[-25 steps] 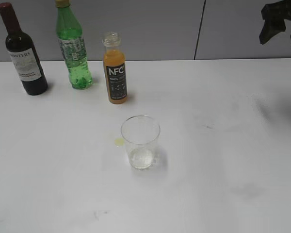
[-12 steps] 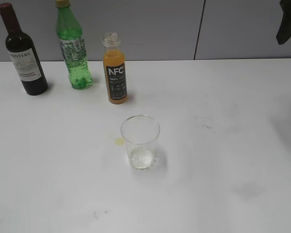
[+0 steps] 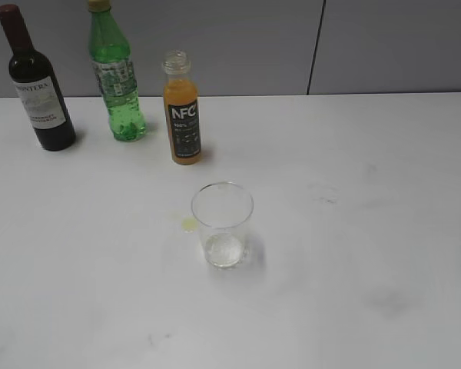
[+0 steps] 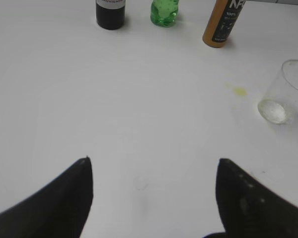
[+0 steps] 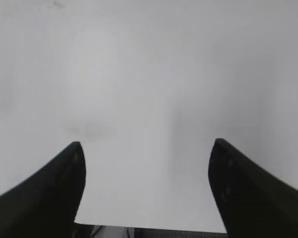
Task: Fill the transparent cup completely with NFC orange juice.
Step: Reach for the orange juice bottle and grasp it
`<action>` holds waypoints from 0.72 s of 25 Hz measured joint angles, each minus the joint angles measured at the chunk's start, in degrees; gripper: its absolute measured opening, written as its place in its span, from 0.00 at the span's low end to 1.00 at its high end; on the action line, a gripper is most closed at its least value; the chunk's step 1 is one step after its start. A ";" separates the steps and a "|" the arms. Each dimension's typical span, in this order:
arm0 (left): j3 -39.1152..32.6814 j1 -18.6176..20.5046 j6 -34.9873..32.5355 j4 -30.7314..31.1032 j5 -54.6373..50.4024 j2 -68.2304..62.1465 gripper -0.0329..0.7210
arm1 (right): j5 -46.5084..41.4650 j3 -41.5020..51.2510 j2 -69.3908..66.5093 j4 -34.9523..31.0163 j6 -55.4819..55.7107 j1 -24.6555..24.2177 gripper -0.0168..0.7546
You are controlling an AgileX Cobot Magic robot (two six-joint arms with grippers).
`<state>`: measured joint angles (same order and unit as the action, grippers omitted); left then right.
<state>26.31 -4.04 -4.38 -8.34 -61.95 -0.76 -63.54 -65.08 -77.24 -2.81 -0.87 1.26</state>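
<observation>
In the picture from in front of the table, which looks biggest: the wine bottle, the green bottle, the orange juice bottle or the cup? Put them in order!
1. Green soda bottle and wine bottle: too alike to rank.
2. NFC orange juice bottle.
3. Transparent cup, smallest, though nearest the camera.

In the left wrist view the wine bottle (image 4: 110,13), the green soda bottle (image 4: 164,12) and the NFC bottle (image 4: 223,23) are cut off by the top edge, only their bases showing, and the transparent cup (image 4: 284,94) runs past the right edge. The small print under "NFC" on the label is too small to read. In the exterior view the soda bottle's cap is clipped at the top.
</observation>
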 joint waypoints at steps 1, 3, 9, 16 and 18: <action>0.00 0.00 0.00 0.00 0.00 0.00 0.82 | 1.09 3.25 1.85 0.00 -0.12 0.00 0.79; 0.00 0.00 0.00 0.00 0.00 0.00 0.82 | 3.35 9.43 6.20 0.00 -0.70 0.00 0.79; 0.00 0.00 0.00 0.00 0.00 0.00 0.82 | 6.76 22.66 17.38 0.06 -1.62 0.00 0.79; 0.00 0.00 0.00 0.00 0.00 0.00 0.82 | 10.49 32.04 29.95 -0.34 -1.79 0.00 0.79; 0.00 0.00 0.00 0.00 0.00 0.00 0.82 | 10.73 34.21 32.86 -0.86 -1.79 0.00 0.79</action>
<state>26.31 -4.04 -4.38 -8.34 -61.95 -0.76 -52.81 -30.87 -44.38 -3.67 -2.66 1.26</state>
